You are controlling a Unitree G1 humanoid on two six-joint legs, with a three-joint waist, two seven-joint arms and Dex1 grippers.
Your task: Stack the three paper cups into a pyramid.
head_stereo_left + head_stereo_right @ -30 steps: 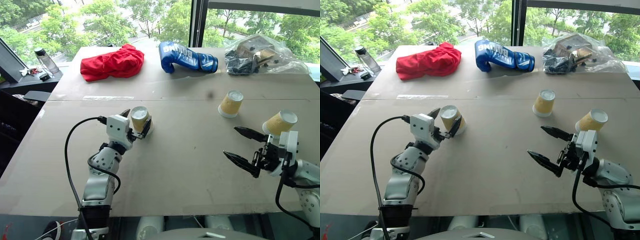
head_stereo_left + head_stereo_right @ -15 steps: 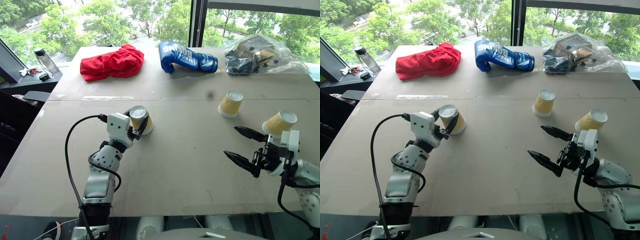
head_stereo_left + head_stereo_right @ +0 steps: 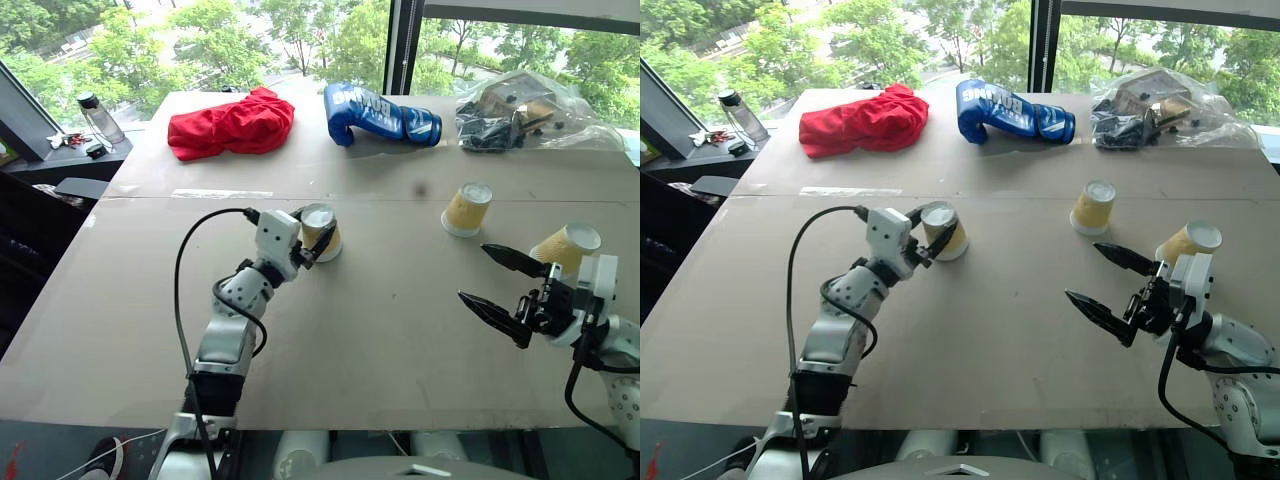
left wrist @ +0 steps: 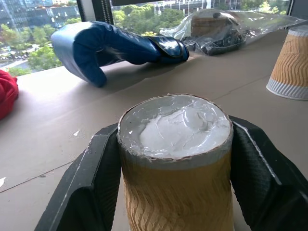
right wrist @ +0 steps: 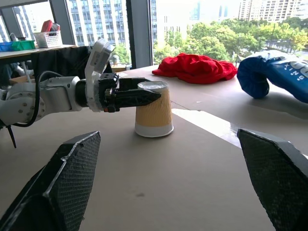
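The left gripper (image 3: 312, 243) is clamping one upside-down paper cup (image 3: 320, 231) near its white base. It should be carrying it level toward the second cup (image 3: 466, 209) at three o'clock, and setting it just beside. The right gripper (image 3: 500, 288) is waiting wide open, holding nothing, near the third cup (image 3: 566, 247). A boxing glove (image 3: 378, 112), red cloth (image 3: 232, 122) and plastic bag (image 3: 530, 108) are lying at twelve o'clock, not blocking.
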